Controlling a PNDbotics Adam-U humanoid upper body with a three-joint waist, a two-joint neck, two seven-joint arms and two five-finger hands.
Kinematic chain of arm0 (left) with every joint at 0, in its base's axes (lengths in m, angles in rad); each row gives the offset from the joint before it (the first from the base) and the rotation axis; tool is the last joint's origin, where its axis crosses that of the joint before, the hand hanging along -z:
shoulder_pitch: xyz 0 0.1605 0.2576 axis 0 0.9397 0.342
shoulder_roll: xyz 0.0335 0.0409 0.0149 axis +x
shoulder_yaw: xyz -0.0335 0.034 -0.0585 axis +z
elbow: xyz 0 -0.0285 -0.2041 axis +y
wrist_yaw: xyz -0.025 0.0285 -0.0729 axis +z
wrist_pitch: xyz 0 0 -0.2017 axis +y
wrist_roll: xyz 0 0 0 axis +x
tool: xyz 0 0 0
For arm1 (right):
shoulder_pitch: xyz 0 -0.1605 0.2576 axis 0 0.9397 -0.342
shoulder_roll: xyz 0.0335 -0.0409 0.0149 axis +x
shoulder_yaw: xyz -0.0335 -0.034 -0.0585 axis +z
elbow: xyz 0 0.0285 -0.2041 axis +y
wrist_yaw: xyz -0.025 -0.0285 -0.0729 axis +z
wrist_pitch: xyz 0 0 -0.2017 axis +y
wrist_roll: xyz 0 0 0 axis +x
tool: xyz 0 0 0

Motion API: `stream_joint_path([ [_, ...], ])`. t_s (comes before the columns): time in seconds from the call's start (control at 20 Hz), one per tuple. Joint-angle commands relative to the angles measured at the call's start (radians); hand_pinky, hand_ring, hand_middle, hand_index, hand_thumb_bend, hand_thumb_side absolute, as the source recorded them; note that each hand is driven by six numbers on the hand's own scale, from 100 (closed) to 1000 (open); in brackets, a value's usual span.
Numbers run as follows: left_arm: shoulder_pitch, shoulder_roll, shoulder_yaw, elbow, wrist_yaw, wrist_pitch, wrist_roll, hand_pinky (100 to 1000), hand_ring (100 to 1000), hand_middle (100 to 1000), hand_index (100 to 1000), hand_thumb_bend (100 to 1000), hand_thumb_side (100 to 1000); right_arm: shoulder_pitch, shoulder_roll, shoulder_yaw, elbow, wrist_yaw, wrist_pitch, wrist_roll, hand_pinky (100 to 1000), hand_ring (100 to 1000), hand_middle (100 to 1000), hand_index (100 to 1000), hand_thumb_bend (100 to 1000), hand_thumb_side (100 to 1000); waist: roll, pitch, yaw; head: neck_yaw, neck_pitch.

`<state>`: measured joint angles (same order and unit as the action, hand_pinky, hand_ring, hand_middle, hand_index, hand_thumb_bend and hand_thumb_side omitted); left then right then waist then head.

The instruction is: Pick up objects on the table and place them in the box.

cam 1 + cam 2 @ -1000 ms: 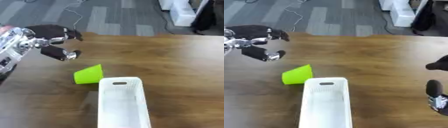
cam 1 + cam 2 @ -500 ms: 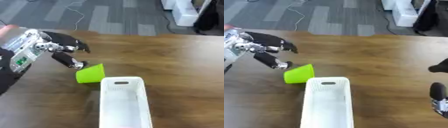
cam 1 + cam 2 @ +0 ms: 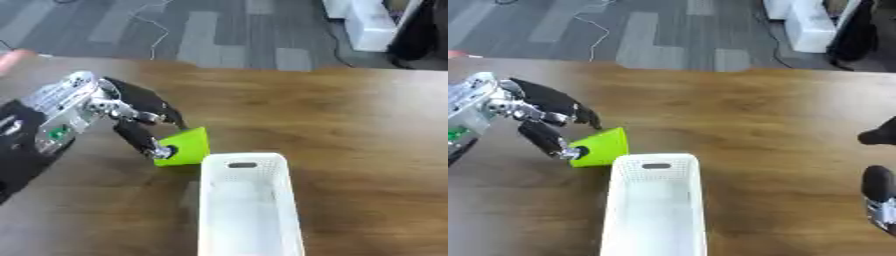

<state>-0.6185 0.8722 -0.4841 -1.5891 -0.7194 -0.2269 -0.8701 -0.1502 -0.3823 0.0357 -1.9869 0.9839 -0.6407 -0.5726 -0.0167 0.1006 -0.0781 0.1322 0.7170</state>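
Observation:
A bright green cup (image 3: 185, 147) lies on its side on the wooden table (image 3: 332, 115), just left of the far end of a long white slotted box (image 3: 249, 205). My left hand (image 3: 140, 117) comes in from the left and is open. Its thumb tip touches the cup's left end and its straight fingers reach over the cup's far side. Nothing is held. My right hand (image 3: 877, 187) shows only in the right eye view, at the right edge, with dark fingers pointing left, relaxed and away from the cup.
The box's inside looks empty. Beyond the table's far edge is grey carpet with a cable (image 3: 153, 20) and white furniture (image 3: 367, 22). Bare wood lies to the right of the box.
My left hand has moved down and a little right, towards the table, from well clear of the green cup to touching its left end. The cup and the box have stayed put.

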Motion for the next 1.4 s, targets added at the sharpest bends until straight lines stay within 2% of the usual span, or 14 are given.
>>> stream_joint_path([
  [0.05,-0.008,0.017,0.000,-0.009,-0.024,-0.051,-0.037,1000,1000,977,1000,979,1000,-0.014,-0.029,-0.003,-0.013,-0.008,-0.063,-0.057,193,333,376,482,264,1000,0.002,-0.010,-0.002,0.008,-0.003],
  [0.75,-0.004,-0.029,-0.008,0.067,-0.174,-0.103,-0.037,1000,1000,986,1000,981,1000,-0.036,-0.028,-0.002,-0.013,-0.021,-0.070,-0.044,194,334,377,484,263,1000,0.003,-0.003,-0.022,0.021,-0.002],
  [1.4,0.000,-0.049,-0.058,0.168,-0.257,-0.186,-0.037,1000,1000,1000,1000,1000,1000,-0.064,-0.029,-0.003,-0.013,-0.053,-0.060,0.024,182,334,379,488,254,1000,0.008,0.005,-0.041,0.039,-0.006],
])
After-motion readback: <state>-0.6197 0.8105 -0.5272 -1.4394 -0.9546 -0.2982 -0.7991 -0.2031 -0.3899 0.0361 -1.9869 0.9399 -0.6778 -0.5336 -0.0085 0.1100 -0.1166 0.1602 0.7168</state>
